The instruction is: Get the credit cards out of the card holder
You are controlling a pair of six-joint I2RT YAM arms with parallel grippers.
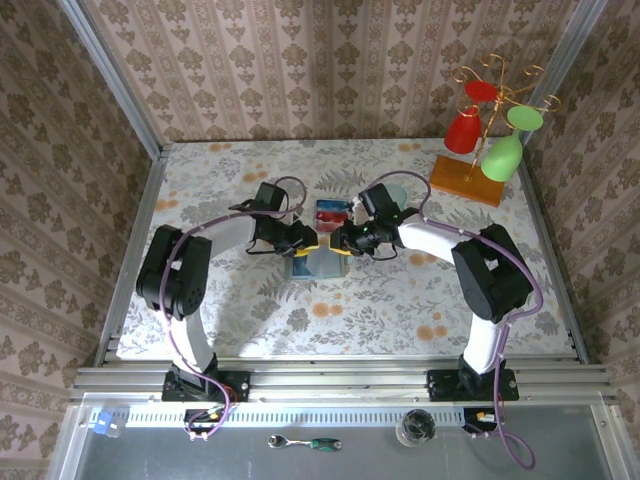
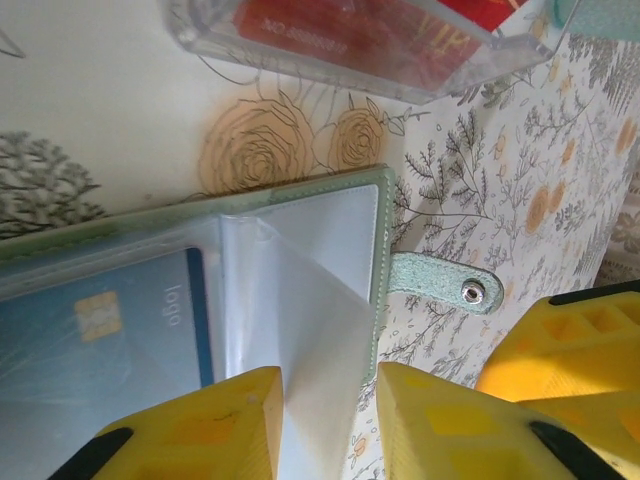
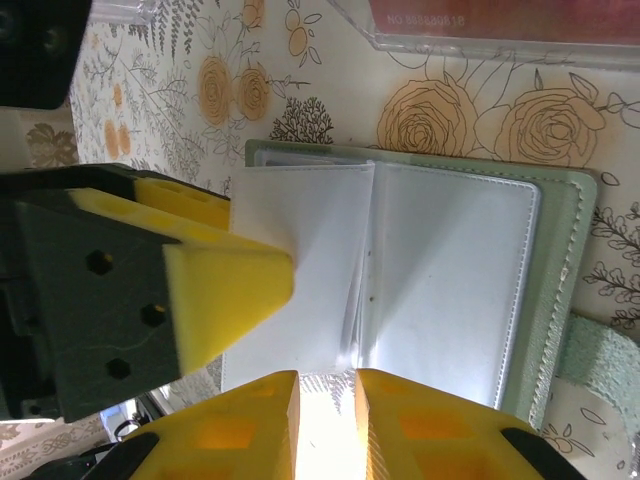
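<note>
The grey-green card holder (image 1: pixel 318 264) lies open on the table between both arms. Its clear sleeve pages (image 3: pixel 450 270) are fanned out. A blue card (image 2: pixel 110 320) sits inside one sleeve. My left gripper (image 2: pixel 330 400) is part open around a lifted sleeve page (image 2: pixel 315 320) at the holder's (image 2: pixel 381 250) edge. My right gripper (image 3: pixel 327 400) is part open by the sleeves' edge at the centre fold of the holder (image 3: pixel 560 300). The left gripper's yellow finger (image 3: pixel 215 290) rests on the lifted page. Red cards (image 2: pixel 350 25) lie in a clear tray (image 1: pixel 330 213) just beyond the holder.
The holder's strap with a metal snap (image 2: pixel 450 285) lies on the floral tablecloth. A pale teal cup (image 1: pixel 393 189) stands behind the right arm. A wooden rack with red and green glasses (image 1: pixel 490 135) is at the back right. Metal rails edge the table.
</note>
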